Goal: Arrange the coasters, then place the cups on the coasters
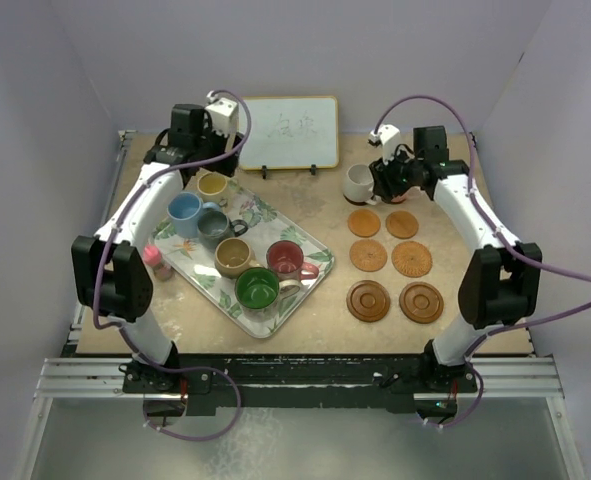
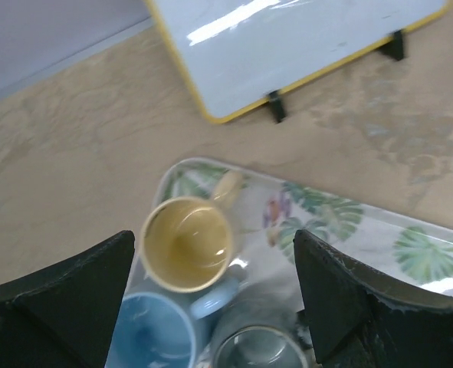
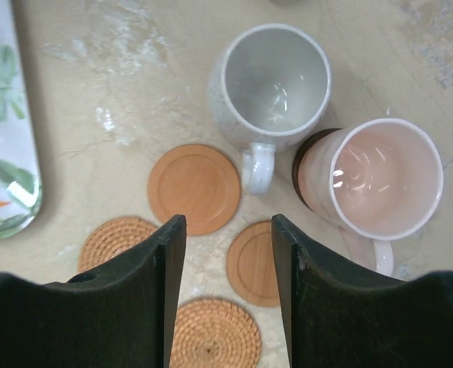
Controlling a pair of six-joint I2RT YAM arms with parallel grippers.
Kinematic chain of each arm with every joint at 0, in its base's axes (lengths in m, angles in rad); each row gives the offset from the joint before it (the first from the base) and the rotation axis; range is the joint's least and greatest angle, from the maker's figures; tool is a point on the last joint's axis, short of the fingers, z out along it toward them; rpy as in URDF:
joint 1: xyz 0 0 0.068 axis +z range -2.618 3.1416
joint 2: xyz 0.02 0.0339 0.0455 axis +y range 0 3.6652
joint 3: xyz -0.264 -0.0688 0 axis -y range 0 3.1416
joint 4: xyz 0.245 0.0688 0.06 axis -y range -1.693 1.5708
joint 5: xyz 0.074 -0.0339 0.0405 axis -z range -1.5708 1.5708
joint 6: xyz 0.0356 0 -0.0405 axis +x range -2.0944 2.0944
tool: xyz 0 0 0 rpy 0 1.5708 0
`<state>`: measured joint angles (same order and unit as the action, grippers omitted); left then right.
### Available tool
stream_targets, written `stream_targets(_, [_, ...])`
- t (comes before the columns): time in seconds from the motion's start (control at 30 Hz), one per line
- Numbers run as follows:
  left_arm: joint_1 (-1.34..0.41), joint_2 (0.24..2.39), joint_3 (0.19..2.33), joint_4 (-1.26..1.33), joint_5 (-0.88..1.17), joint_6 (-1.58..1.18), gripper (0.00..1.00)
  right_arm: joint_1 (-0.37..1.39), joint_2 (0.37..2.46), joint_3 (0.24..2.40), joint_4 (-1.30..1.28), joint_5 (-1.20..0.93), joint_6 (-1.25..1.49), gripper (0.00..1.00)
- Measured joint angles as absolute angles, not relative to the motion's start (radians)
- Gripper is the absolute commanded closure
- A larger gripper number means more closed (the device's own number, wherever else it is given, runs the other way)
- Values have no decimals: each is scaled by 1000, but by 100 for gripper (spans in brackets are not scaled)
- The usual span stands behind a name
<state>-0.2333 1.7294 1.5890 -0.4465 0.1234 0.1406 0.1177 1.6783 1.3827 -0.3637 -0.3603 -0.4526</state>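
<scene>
Mostly the cups (image 1: 257,288) sit on the tray (image 1: 265,212).
Left pincer (image 2: 215,261), wide apart and empty, hovers over the yellow cup (image 2: 188,244) at the tray's upper-left end. Right pincer (image 3: 228,230), also apart and empty, hangs upper right above the white cup (image 3: 272,80) and pink cup (image 3: 383,176), the pink on a dark coaster (image 3: 304,157). Six coasters (image 1: 368,255) lie paired on the bench (image 1: 325,200).

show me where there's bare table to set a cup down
Bare table lies between the whiteboard, the tray and the off-white cup; another strip runs along the near edge, in front of the coasters. Crowded: the cup-filled tray and the coaster block.
</scene>
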Motion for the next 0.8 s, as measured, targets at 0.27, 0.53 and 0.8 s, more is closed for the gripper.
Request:
stream_targets(0.27, [-119,1786,1613,-565,-47,125,24,118,1643,1510,-662,-404,-482,49])
stream_targets(0.53, [-91,1946,1706,-667,-62,115,35,118,1556,1441,-785,-415,-482,51])
stream_targets(0.8, [-90,2073,1783,-710,-60,116,52,118,1482,1393,-801,-422,-480,54])
